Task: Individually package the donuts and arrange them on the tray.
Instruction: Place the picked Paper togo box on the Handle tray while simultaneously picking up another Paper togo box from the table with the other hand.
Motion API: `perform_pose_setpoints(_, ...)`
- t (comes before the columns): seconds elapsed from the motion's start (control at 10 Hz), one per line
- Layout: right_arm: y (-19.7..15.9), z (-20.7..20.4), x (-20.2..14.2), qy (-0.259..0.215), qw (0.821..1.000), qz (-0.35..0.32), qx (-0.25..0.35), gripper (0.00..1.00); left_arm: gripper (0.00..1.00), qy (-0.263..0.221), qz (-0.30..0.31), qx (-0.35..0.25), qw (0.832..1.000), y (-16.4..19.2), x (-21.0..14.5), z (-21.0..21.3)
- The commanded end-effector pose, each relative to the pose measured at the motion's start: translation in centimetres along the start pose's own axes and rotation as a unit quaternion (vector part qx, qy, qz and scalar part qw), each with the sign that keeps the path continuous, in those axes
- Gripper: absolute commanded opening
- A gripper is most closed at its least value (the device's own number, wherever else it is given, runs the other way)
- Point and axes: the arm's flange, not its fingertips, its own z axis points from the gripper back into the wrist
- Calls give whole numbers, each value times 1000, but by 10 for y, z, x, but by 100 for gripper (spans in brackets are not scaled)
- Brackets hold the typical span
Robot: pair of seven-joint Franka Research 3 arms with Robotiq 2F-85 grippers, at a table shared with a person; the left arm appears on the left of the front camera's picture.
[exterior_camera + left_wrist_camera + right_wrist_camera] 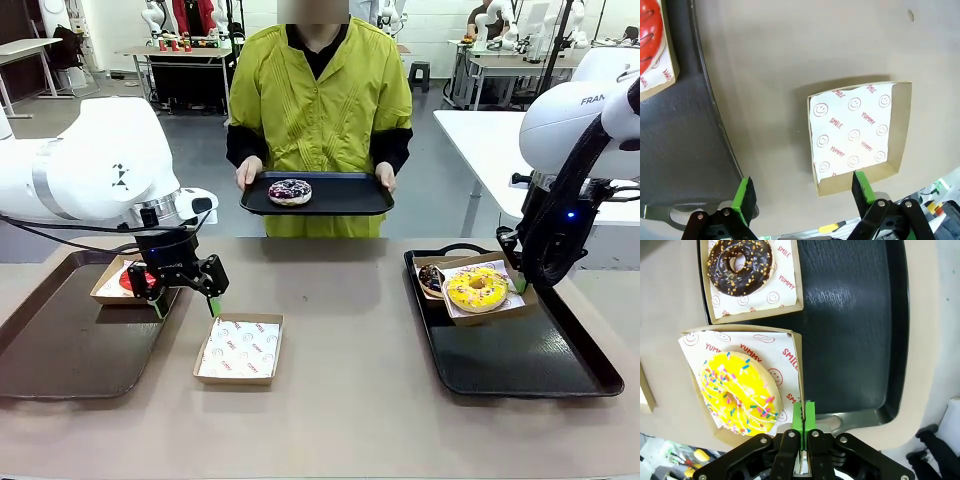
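Yellow donut (737, 392), bright with sprinkles, sits in a paper-lined cardboard box (796, 360) held up over the far end of the black tray (530, 365). The right gripper (803, 412) is pinched closed on that box's side wall. Just beside it, down on the tray, is the boxed chocolate donut (740, 266). Over on the brown tray (60, 350) the red donut (650, 25) lies in its box. The left gripper (187, 304) is spread wide with nothing in it, near the empty box (240, 349) on the table (350, 420). Across from me, a person holds a dark tray (340, 200) with the drizzled donut (290, 191).
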Motion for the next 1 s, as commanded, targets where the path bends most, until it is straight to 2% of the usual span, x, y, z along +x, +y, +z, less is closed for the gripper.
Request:
perform_pose_setpoints(0.0,-1,3,-1,0,1000,-1,-4,2,100,2,-3,-5,1000,0,-2,3)
perform_pose_setpoints(0.2,-3,-5,-3,5,1000,-6,-2,2,100,2,-10,3,1000,-4,-5,-3)
perform_pose_setpoints(0.6,-24,-10,-31,16,1000,3,-12,2,100,-2,-6,40,999,-30,-8,-17)
perform_pose_setpoints(0.9,-38,-36,-25,20,999,25,-23,2,100,6,-6,50,999,-35,-1,-38)
